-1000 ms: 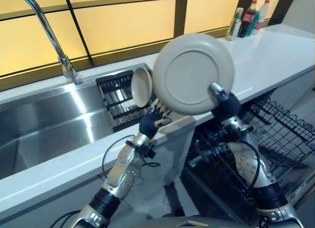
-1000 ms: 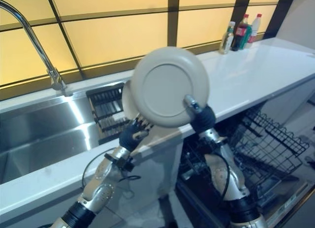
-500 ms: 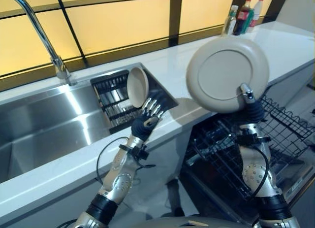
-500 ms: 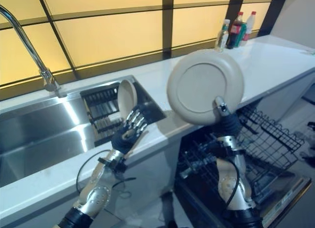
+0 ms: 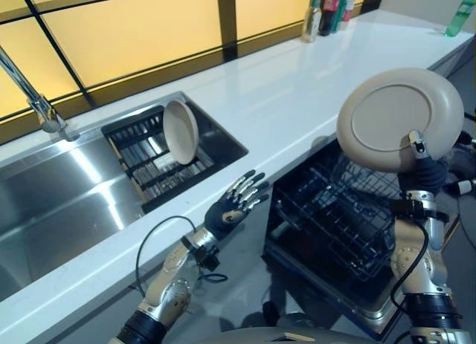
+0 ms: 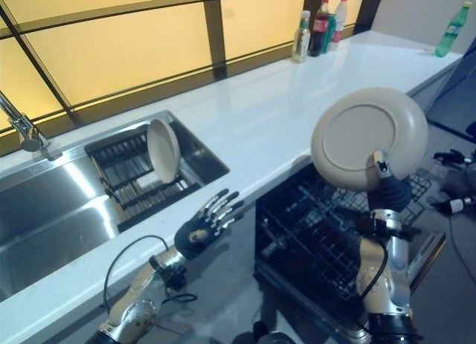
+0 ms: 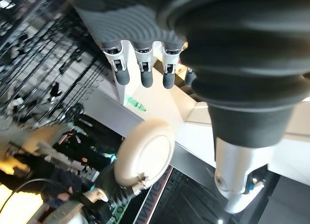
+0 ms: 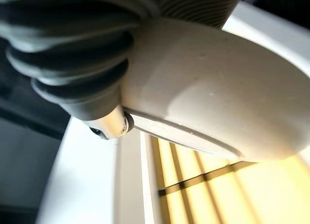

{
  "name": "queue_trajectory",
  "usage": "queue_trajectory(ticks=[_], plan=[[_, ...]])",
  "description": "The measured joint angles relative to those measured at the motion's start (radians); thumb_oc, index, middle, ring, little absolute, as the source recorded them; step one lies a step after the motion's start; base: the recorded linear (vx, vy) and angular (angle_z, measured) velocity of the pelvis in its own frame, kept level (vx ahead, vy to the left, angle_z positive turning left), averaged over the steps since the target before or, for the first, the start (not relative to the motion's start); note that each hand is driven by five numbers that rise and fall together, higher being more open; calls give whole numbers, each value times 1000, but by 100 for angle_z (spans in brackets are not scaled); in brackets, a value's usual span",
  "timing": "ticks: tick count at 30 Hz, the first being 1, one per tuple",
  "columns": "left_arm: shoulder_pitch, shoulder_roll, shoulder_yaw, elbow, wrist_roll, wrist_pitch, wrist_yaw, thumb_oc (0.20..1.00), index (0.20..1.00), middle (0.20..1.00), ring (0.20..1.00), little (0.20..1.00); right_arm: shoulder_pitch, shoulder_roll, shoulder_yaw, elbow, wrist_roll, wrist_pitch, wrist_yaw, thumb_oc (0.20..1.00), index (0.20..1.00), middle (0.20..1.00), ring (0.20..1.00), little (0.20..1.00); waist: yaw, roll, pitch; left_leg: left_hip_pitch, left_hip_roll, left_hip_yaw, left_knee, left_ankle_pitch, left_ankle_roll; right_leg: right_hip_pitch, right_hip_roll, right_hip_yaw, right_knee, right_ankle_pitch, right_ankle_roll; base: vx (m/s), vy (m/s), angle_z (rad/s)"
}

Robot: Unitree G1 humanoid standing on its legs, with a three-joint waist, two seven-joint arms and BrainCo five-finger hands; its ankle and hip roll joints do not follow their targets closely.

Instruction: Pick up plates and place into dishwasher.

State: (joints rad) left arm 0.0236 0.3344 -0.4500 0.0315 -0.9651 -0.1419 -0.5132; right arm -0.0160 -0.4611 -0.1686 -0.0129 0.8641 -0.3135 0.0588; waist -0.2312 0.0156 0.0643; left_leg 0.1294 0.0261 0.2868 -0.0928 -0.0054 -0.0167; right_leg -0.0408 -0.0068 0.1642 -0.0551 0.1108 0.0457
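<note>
My right hand (image 5: pixel 424 169) is shut on the lower rim of a beige plate (image 5: pixel 398 117), holding it upright above the open dishwasher's black wire rack (image 5: pixel 335 218). The same plate (image 8: pixel 218 93) fills the space past the thumb in the right wrist view, and the plate (image 7: pixel 145 154) appears small in the left wrist view. A second beige plate (image 5: pixel 181 131) stands on edge in the dark drying rack (image 5: pixel 149 162) inside the sink. My left hand (image 5: pixel 232 207) hangs open in front of the counter edge, fingers (image 7: pixel 141 69) spread, holding nothing.
A white countertop (image 5: pixel 297 91) runs along the window. The steel sink (image 5: pixel 59 195) with its tap (image 5: pixel 44 114) lies to the left. Several bottles (image 5: pixel 327 6) stand at the far back, and a green bottle (image 5: pixel 460 2) at the far right.
My right hand has carried the plate rightward, off the counter and over the dishwasher rack. My left hand has dropped away from the sink edge, fingers open. The camera has turned right.
</note>
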Motion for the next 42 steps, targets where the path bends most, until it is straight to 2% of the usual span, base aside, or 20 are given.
queue_trajectory(ticks=[5,8,12,16,20,24,34,42], plan=[[26,16,4,34,14,12,-19,1000,1000,1000,1000,1000,1,-83,-27,130,-80,60,3,200,200,200,200,200,2,-2,3,-2,5,-2,1,-2,-3,-1,5,-5,-1,0,-1,28,-77,0],[55,30,30,39,14,40,-59,1000,1000,1000,1000,1000,4,-124,-26,249,-119,110,57,200,200,200,200,200,8,-7,10,-6,5,-12,5,-2,-3,0,3,-12,-1,-1,-2,20,-107,8],[74,64,47,43,30,50,-115,1000,1000,1000,1000,1000,25,-187,-2,347,-189,164,128,200,200,200,200,200,33,-17,29,-20,5,-37,5,0,-1,-4,-1,-39,-1,-2,-4,19,-125,15],[70,69,49,41,48,62,-142,1000,1000,1000,1000,1000,23,-222,61,424,-278,180,165,200,200,200,200,200,64,-27,39,-37,9,-63,22,-1,-4,4,-1,-66,-1,-7,-10,29,-127,20],[69,80,53,32,48,72,-163,1000,1000,1000,1000,1000,18,-234,105,527,-418,190,118,200,200,200,200,200,109,-52,54,-47,16,-89,44,-4,-9,7,0,-93,1,-9,-16,37,-88,20],[72,89,76,26,49,97,-175,1000,1000,1000,1000,1000,6,-236,113,597,-525,202,62,200,200,200,200,200,135,-65,66,-55,19,-102,59,-5,-10,7,0,-103,15,-14,-22,35,-39,10],[110,116,123,27,48,131,-177,1000,1000,1000,1000,1000,11,-329,146,671,-874,228,57,200,200,200,200,200,132,-74,77,-53,19,-119,70,-5,-11,13,-3,-117,30,-20,-29,44,9,4],[112,128,123,28,47,132,-180,1000,1000,1000,1000,1000,15,-341,172,731,-972,231,40,200,200,200,200,200,125,-71,80,-53,19,-118,73,-5,-11,14,-3,-118,31,-20,-28,0,0,0]])
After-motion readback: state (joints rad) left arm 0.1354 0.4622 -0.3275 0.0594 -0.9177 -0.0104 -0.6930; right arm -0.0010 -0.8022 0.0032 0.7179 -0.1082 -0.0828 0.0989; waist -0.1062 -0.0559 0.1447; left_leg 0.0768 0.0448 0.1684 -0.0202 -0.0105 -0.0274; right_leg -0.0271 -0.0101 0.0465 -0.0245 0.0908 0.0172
